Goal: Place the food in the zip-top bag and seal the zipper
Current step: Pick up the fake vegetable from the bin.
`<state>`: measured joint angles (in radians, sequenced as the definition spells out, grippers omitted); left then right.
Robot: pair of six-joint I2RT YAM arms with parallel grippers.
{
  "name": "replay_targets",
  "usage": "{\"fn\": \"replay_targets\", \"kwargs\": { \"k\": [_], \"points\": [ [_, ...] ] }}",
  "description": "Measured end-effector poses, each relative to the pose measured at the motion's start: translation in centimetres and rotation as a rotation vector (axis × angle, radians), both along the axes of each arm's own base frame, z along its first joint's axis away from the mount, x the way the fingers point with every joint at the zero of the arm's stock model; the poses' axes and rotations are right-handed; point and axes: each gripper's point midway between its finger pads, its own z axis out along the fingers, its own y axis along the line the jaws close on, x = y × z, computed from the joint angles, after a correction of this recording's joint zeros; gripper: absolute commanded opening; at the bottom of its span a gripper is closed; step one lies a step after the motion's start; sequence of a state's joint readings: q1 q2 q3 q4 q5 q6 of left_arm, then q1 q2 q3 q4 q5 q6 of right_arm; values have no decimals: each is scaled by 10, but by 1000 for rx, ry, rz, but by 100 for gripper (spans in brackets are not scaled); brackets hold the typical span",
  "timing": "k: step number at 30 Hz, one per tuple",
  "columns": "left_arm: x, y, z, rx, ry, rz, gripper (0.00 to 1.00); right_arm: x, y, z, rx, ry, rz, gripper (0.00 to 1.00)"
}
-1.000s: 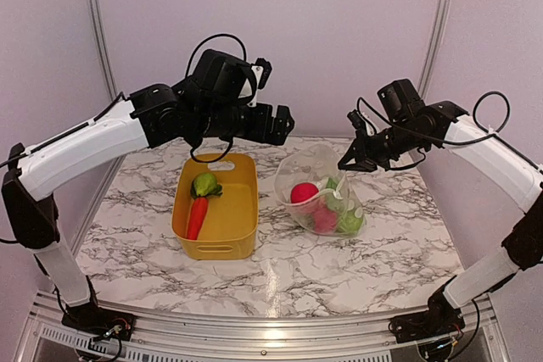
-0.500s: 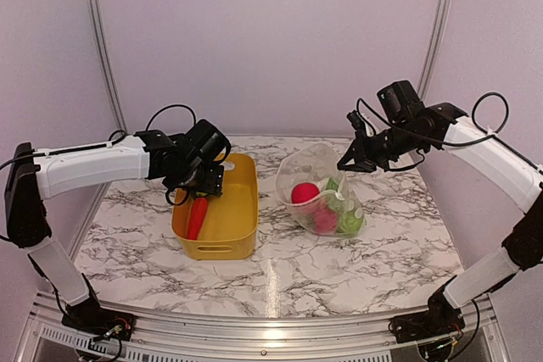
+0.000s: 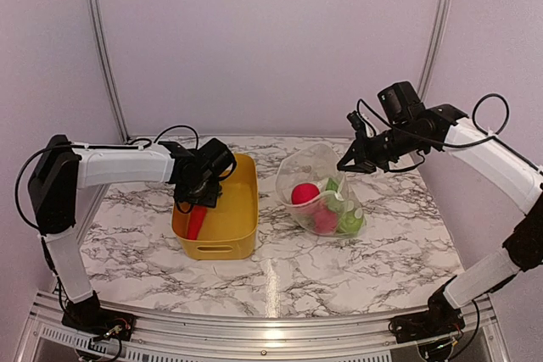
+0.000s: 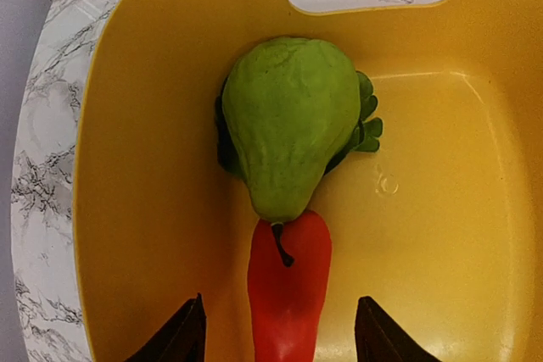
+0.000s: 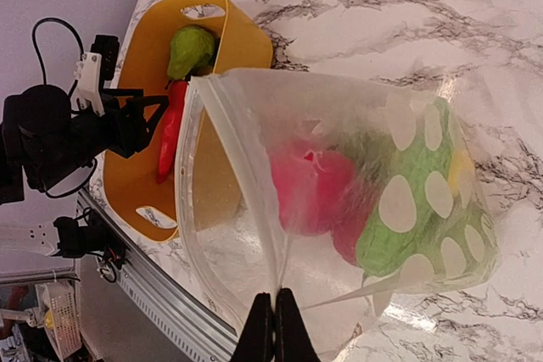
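What I'd watch is inside the yellow bin (image 3: 236, 209) (image 4: 458, 167). The left claw (image 3: 202, 197) (image 4: 280, 332) is down in it with its fingers standing apart, one on either side of the carrot (image 3: 196, 222) (image 4: 288, 286), not gripping it as far as I can see. The carrot looks smooth and seems to narrow toward the claw, so a pinch there could squirt it out. The green pear-shaped fruit (image 4: 288, 125), just ahead of the fingertips and butted against the carrot's broad end, could get nudged along. The bin's side wall rises right beside one finger, which might catch it and shove the bin.

Across the marble table (image 3: 382, 252), the right claw (image 3: 346, 163) (image 5: 273, 324) is pinched tight on the rim of the zip-top bag (image 3: 318, 192) (image 5: 339, 209), holding its mouth open. If that thin edge slips, I'd expect the mouth to sag.

The bin under the left claw holds only the carrot and the green fruit, with dark leaves peeping from behind it. The bag, hanging below the right claw, holds a red round fruit (image 3: 304, 193) (image 5: 310, 188) and a green piece (image 5: 399, 243) deeper in. The zipper (image 5: 212, 125) is unsealed.
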<state>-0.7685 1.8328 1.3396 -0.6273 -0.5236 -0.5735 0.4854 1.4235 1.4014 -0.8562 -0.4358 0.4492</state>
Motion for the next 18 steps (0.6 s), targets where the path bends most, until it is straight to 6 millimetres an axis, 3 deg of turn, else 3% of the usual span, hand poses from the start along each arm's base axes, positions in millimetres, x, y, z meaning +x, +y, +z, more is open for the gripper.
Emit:
{"fn": "replay_targets", "kwargs": {
  "k": [8,15,18],
  "points": [
    [17,2,-31,61,60,22,58,-3,-2,0,7,1,-8,0],
    [14,5,-56,120,115,8,60,-5,-2,1,12,-1,-12,0],
    [12,7,-63,136,130,2,54,-5,-2,1,12,0,-13,0]
  ]
}}
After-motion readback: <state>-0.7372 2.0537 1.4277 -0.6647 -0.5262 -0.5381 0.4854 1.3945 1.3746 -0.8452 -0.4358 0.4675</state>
